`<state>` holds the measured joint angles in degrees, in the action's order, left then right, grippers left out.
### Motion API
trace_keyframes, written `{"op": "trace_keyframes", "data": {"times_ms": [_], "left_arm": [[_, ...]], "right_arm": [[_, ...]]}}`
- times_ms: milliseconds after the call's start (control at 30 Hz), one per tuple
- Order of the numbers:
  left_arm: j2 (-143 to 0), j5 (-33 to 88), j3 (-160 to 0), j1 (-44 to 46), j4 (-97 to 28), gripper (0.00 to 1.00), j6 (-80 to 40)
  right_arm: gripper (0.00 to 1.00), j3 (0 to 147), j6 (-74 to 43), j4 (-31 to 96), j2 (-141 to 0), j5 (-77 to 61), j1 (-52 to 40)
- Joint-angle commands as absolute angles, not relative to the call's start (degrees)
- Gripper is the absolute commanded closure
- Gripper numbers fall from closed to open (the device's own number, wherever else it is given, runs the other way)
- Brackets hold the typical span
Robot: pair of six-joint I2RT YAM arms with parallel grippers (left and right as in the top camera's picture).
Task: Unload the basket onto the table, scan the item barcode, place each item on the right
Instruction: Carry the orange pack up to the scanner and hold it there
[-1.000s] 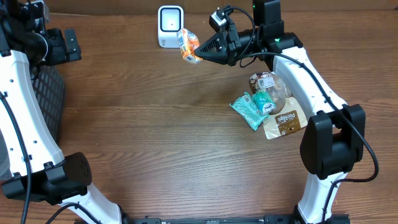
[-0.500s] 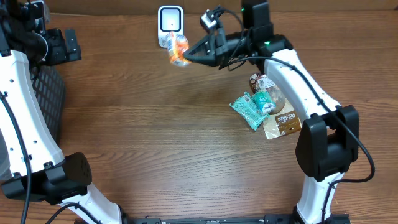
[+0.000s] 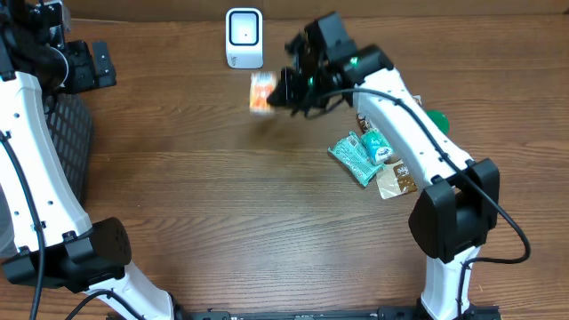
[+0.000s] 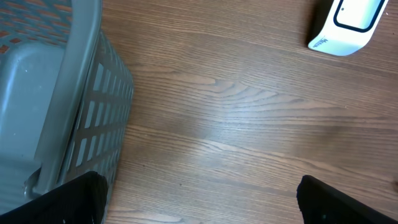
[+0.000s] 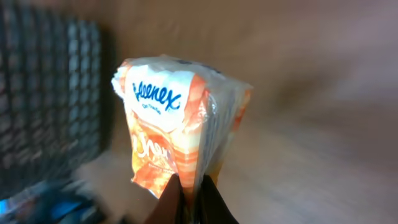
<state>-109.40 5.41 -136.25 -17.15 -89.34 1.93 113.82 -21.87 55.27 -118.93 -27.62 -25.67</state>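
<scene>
Right gripper [image 3: 279, 91] clamped tight on a tissue pack [image 3: 260, 92], pinching it by one end so the rest sticks out past the fingertips. Pack is orange and white, soft plastic wrap, blue Kleenex lettering readable from the wrist camera (no barcode visible on the face turned that way). From overhead it shows blurred, held above the table [image 3: 222, 213], near the front of the scanner [image 3: 244, 37] and a little to one side of it, not touching. Scanner is a small white upright box with a dark-rimmed window, standing at the far edge of the table. Right arm reaches across from its base at the near edge. Beside that arm's forearm lies a small heap of other goods: teal packets [image 3: 360, 156] and a brown packet [image 3: 396, 181], touching or overlapping one another; more items are partly hidden under the arm and cannot be told apart. Left gripper [image 4: 199, 182] spread wide, grasping nothing, hanging over bare wood at the far left, just beside a grey slatted basket [image 4: 68, 99]. The scanner shows in the top corner of its wrist view.
</scene>
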Motion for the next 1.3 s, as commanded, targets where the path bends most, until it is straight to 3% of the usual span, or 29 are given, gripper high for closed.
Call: {"op": "trace_keyframes", "data": {"times_ms": [0,133,300,500,667,1267], "left_arm": [[-108.5,5.8,-137.4,-17.1,-89.3,0.01,2.8],[-108.5,5.8,-137.4,-17.1,-89.3,0.0,2.8],[-108.5,5.8,-137.4,-17.1,-89.3,0.01,2.8],[-108.5,5.8,-137.4,-17.1,-89.3,0.01,2.8],[-108.5,5.8,-137.4,-17.1,-89.3,0.0,2.8],[-108.5,5.8,-137.4,-17.1,-89.3,0.0,2.8]], "right_arm": [[0.96,126.2,-16.0,55.7,-121.4,-8.5,-27.0],[0.96,132.3,-7.0,50.9,-125.4,9.6,-29.8],[0.96,132.3,12.5,32.3,-131.9,26.9,-33.8],[0.96,132.2,36.7,11.6,-140.4,33.4,-36.0],[0.96,132.2,52.8,5.1,-146.0,31.9,-35.7],[0.96,130.6,56.0,4.7,-150.9,27.7,-34.0]]}}
